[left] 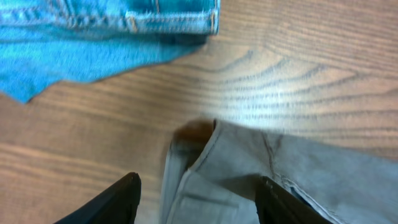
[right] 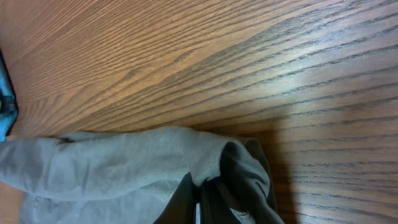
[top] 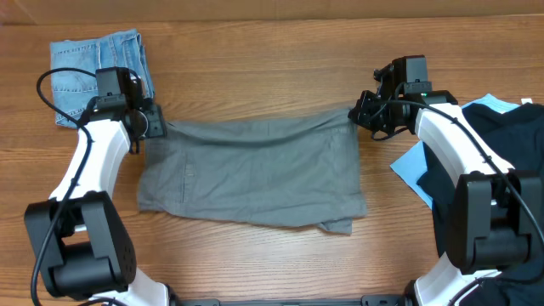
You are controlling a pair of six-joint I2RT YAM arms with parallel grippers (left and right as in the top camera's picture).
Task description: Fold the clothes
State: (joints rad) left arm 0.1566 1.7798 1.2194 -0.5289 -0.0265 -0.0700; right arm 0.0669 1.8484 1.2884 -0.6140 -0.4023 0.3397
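The grey-taupe trousers (top: 255,174) lie flat across the middle of the wooden table, folded over into a rough rectangle. My left gripper (top: 153,123) is at their far left corner. In the left wrist view its fingers (left: 198,190) are wide open, with the corner of the grey cloth (left: 311,168) lying between them. My right gripper (top: 361,115) is at the far right corner. In the right wrist view it (right: 202,196) is shut on a bunched fold of the grey cloth (right: 124,165).
A folded blue denim garment (top: 98,68) lies at the far left corner of the table and also shows in the left wrist view (left: 93,37). A black garment (top: 510,140) lies over a light blue one (top: 412,174) at the right edge.
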